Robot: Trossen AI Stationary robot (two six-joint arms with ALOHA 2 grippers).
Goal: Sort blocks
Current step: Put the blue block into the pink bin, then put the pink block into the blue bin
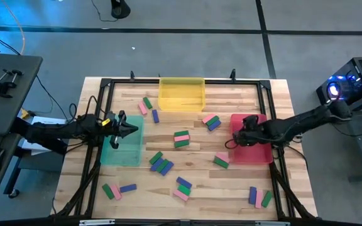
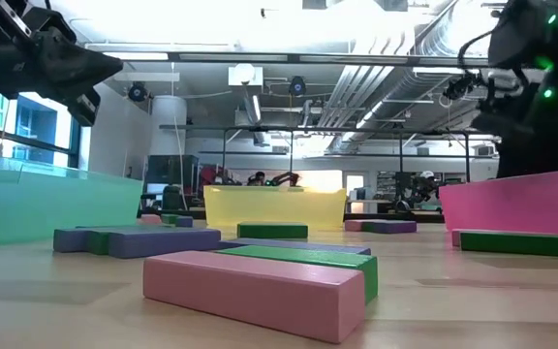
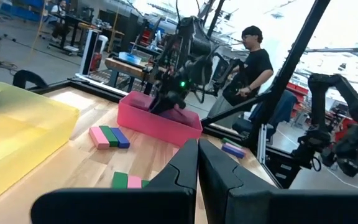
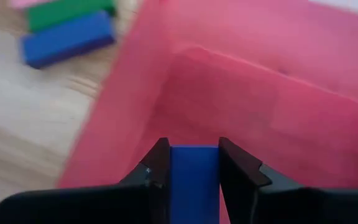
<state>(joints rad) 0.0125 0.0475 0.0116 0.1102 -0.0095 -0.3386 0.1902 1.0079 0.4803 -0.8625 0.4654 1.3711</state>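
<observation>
Pink, green and blue-purple blocks lie flat on the wooden table in small groups, such as one trio [image 1: 181, 139] at the middle and another [image 1: 118, 189] near the front left. My left gripper [image 1: 129, 130] [image 3: 196, 149] is shut and empty. It hovers over the translucent green tray [image 1: 121, 150]. My right gripper [image 1: 234, 140] [image 4: 194, 149] is above the left part of the red tray [image 1: 251, 156], shut on a blue block [image 4: 194, 180]. A pink-green-blue trio [image 4: 67, 28] lies on the table just outside that tray. My right gripper pinches the blue block [image 4: 194, 171] between its two fingers, one finger on each long side. The block is lifted clear above the inside of the red tray [image 4: 272, 93]. The fingers hide how far back it reaches.
The yellow tray [image 1: 181, 94] stands at the table's far edge, in the middle. A black frame [image 1: 105, 85] borders the table. More block groups lie at the front right [image 1: 259, 198] and near the yellow tray [image 1: 147, 107]. A person [image 3: 253, 62] stands beyond the table.
</observation>
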